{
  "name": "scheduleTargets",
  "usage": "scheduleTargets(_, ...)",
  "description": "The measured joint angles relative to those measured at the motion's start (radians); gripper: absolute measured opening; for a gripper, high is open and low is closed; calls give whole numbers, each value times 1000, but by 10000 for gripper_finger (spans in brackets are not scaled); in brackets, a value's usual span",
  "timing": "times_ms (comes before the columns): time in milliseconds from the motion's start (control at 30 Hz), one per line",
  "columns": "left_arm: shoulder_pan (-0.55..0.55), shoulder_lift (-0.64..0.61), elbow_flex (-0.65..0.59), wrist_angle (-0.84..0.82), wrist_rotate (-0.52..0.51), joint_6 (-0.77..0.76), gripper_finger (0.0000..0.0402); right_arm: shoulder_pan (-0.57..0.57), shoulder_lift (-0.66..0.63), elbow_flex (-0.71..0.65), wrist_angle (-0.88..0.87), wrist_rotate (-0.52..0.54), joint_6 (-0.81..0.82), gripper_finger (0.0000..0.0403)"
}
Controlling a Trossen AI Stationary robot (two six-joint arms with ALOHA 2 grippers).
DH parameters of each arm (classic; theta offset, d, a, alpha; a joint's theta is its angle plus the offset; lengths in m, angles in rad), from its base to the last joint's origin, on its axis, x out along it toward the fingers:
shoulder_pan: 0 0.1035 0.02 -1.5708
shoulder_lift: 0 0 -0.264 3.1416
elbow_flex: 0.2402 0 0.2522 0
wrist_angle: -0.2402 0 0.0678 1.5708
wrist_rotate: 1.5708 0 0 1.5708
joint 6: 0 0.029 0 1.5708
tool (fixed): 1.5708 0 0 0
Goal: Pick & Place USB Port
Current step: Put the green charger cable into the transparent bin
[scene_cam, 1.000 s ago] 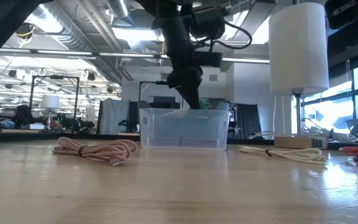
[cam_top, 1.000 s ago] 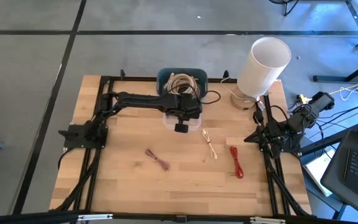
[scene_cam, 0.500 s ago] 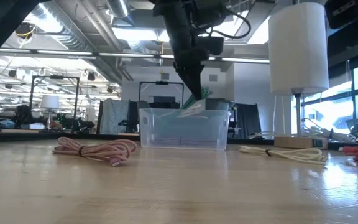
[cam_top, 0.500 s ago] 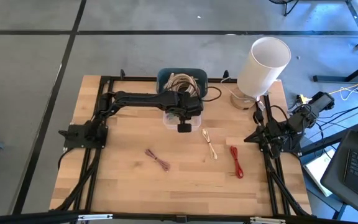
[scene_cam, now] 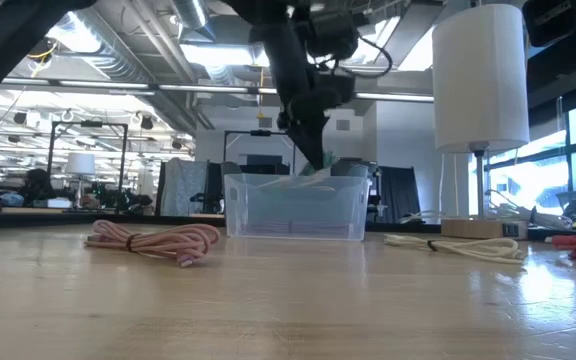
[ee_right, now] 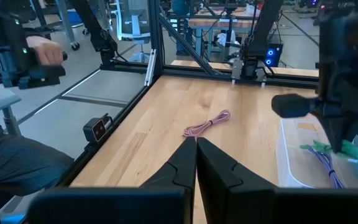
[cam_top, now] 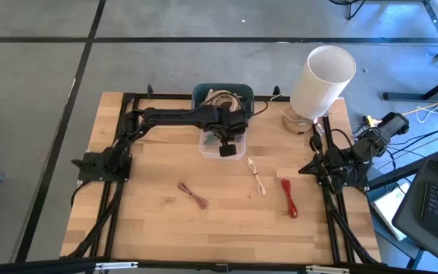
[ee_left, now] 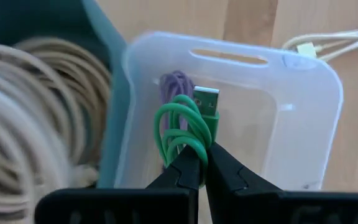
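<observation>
My left gripper hangs over the clear plastic bin and is shut on a coiled green USB cable. The cable's silver plug points away from the fingers. In the low view the green cable sits at the height of the bin's rim. A purple cable lies on the bin's floor. My right gripper is shut and waits at the table's right edge, touching nothing. My left gripper pinches the green cable's bundled loops between its two fingers, close to the plug end. The fingers come from above, pointing down into the bin. The coil hangs below them inside the bin's walls; whether it touches the floor I cannot tell.
A teal bin of beige cables stands just behind the clear one. A pink cable, a beige cable and a red cable lie on the wood. A white lamp stands at the far right corner.
My left gripper, shut on the green cable throughout, has shifted a little toward the table's far edge over the clear bin. It rose slightly with the cable, then sank back to rim height.
</observation>
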State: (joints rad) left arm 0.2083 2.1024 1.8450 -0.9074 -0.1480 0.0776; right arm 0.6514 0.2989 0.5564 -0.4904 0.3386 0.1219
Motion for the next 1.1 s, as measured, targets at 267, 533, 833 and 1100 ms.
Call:
scheduleTargets(267,4,106,0,-4,14,45,3,0,0,0,1,0,0,17)
scheduleTargets(533,17,144,0,49,-39,115,3,0,0,0,0,0,0,17)
scheduleTargets(833,24,167,2,78,20,130,3,0,0,0,0,0,0,17)
scheduleTargets(1100,24,167,2,76,23,112,19,0,0,0,0,0,0,17)
